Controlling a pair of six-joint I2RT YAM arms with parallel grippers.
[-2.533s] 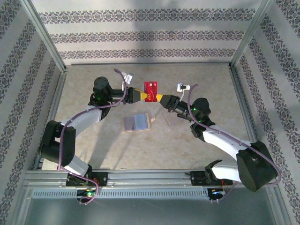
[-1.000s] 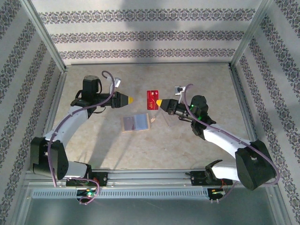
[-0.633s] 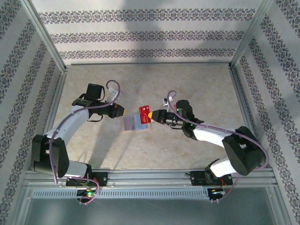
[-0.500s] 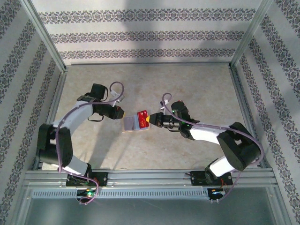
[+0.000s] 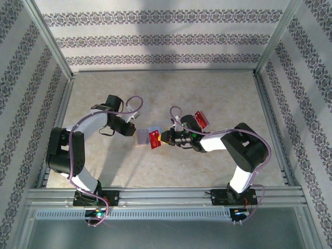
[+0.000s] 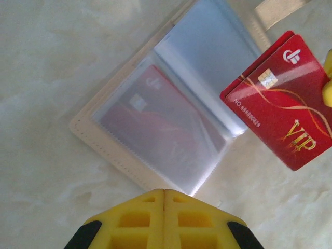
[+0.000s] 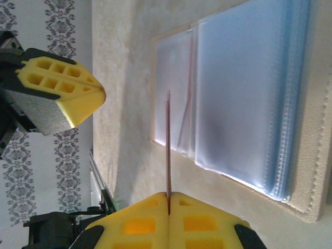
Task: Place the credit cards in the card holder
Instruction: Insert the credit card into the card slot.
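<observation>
**Guiding the held cards into the free pocket**

On the left, the left hand [image 6: 164, 196] is hanging with its jaws pressed together and nothing between them, just beside one edge of the card holder [image 6: 212, 52]. I cannot tell whether it is touching that edge. The card holder is lying open and flat on the worktop [image 5: 207, 93], between the two hands. One red card [image 6: 155, 124] is already sitting inside the clear pocket nearer to the left hand, and the pocket next to it is looking empty. Further right, the right hand [image 7: 169, 198] is gripping the red cards [image 6: 282, 106] by the middle of one long side. Two of them seem to be stacked, one slightly behind the other. They are hovering tilted above the holder, with a corner over the empty pocket.

In my judgement, the step in hand is the insertion. To do it well, the left hand should be pressing on the holder's edge, so that the holder is not sliding away under the push. The right hand should be lowering the cards until they are nearly flat, then aiming their leading edge at the pocket's mouth and pushing slowly along it. Because two cards are going together, they may be fanning apart or catching on the thin plastic. Here a small wiggle is probably helping more than force.
</observation>
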